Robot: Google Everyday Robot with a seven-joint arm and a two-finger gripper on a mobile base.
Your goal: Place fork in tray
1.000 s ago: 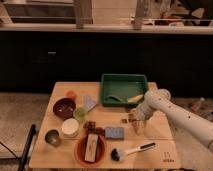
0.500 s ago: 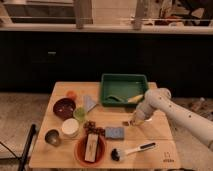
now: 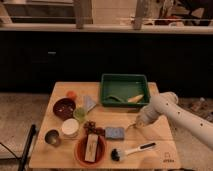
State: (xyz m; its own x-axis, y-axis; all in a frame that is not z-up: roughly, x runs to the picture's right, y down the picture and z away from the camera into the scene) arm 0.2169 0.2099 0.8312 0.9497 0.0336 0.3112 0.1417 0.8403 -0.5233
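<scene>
The dark-green tray [image 3: 124,76] stands at the back of the wooden table, with a green item and a yellowish item inside. My gripper [image 3: 136,124] is low over the table just in front of the tray's near right corner, to the right of the blue sponge [image 3: 115,133]. A thin brownish fork [image 3: 130,127] shows at the gripper's tip, pointing toward the sponge. I cannot tell whether it is held or lying on the table.
A white-handled brush [image 3: 132,150] lies at the front. An orange plate [image 3: 78,152] holds a bar-shaped item. A dark bowl [image 3: 64,107], white cup [image 3: 70,127], metal cup [image 3: 52,137], green cup [image 3: 80,114] and grey cloth [image 3: 90,102] crowd the left half.
The arm has shifted only slightly; the gripper stays low beside the sponge, in front of the tray. Nothing else but the fork has moved.
</scene>
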